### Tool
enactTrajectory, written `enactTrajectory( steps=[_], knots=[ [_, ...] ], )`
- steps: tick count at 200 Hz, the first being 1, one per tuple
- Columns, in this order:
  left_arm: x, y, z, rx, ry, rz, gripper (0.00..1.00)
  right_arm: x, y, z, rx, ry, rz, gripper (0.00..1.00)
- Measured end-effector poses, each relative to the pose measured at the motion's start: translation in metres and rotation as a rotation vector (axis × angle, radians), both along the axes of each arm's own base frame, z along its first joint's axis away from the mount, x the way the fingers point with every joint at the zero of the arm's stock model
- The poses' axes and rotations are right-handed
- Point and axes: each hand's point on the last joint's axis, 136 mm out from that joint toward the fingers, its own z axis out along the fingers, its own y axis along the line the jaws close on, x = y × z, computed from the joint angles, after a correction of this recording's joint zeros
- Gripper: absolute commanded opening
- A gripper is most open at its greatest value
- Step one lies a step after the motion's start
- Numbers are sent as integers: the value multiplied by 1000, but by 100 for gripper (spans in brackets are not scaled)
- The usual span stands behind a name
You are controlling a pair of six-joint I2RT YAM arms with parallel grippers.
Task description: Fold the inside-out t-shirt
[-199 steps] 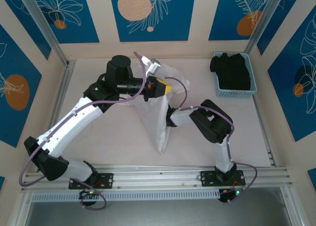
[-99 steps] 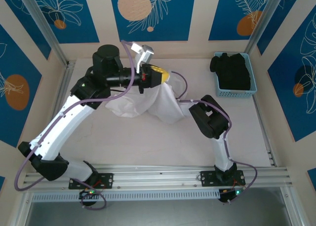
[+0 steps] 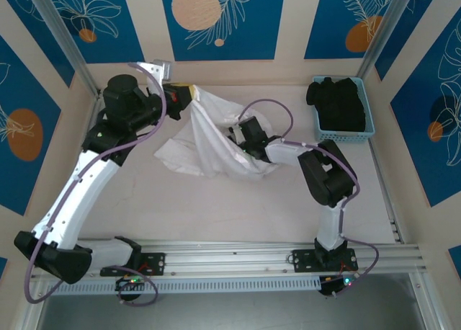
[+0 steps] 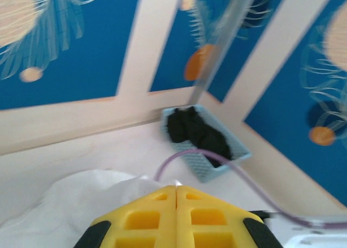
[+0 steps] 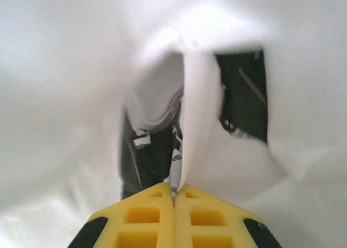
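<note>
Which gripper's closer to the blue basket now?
Right. The right gripper holds the t-shirt mid-table, left of the basket; the left gripper holds it farther left and farther back.

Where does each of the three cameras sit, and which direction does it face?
Top external: above and behind the bases, looking down on the table; both arms, left gripper and right gripper holding the white t-shirt.
Left wrist: on the left arm, facing the blue basket; shut yellow fingers below.
Right wrist: pressed close to t-shirt folds; shut fingers below.
Shared: the basket, in top and left wrist.
</note>
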Motion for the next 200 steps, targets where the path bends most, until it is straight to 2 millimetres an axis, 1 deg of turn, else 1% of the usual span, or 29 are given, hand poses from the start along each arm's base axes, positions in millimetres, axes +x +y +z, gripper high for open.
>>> enactTrajectory(
  steps=[14,22,29,32,37,40,48,61,69,83,94,101,111,116,122,129,130,132,144,157,167,170,178,191,200],
  knots=[
    [23,21,-34,22,70,99,0,-5,12,26,70,-23,49,0],
    [36,38,-55,32,115,165,0,-9,18,41,104,-43,73,0],
    [48,55,-76,39,161,229,0,-12,22,56,132,-64,94,0],
    [55,66,-87,42,187,266,0,-12,22,63,143,-76,100,0],
    [60,77,-100,52,214,306,0,-14,24,75,165,-96,112,0],
    [65,87,-112,56,240,341,0,-16,24,82,179,-111,118,0],
    [72,107,-136,74,290,409,0,-21,24,101,214,-147,137,0],
    [76,131,-174,104,368,493,0,-28,18,130,273,-205,157,0],
    [74,140,-197,120,407,526,0,-30,13,145,305,-238,167,0],
    [63,143,-238,144,478,540,0,-33,11,163,352,-279,192,0],
    [50,143,-272,163,541,540,0,-33,12,167,370,-292,211,0],
    [39,141,-294,177,588,536,0,-35,13,165,373,-286,225,0],
    [26,139,-319,194,638,526,0,-37,17,160,375,-275,244,0],
    [20,137,-328,204,655,520,6,-37,18,157,374,-270,252,0],
    [12,132,-338,213,670,504,18,-37,19,153,371,-262,260,0],
    [5,126,-344,220,670,480,36,-38,20,147,364,-255,269,0],
    [4,125,-345,221,671,477,36,-38,20,146,363,-254,269,0],
    [3,122,-345,222,664,466,40,-38,20,145,360,-253,271,0],
    [-7,109,-343,213,629,419,51,-39,21,139,348,-250,283,0],
    [-10,95,-324,173,541,364,64,-40,22,138,340,-261,300,0],
    [-8,85,-305,139,469,321,67,-40,22,139,334,-275,318,0],
    [-6,83,-297,119,444,314,68,-41,22,139,333,-278,325,0],
    [0,76,-284,96,404,286,70,-42,22,137,326,-286,339,0],
    [13,64,-271,83,387,233,71,-46,21,133,313,-295,358,0],
    [28,53,-265,84,396,196,72,-50,18,129,300,-297,367,0]
  ],
)
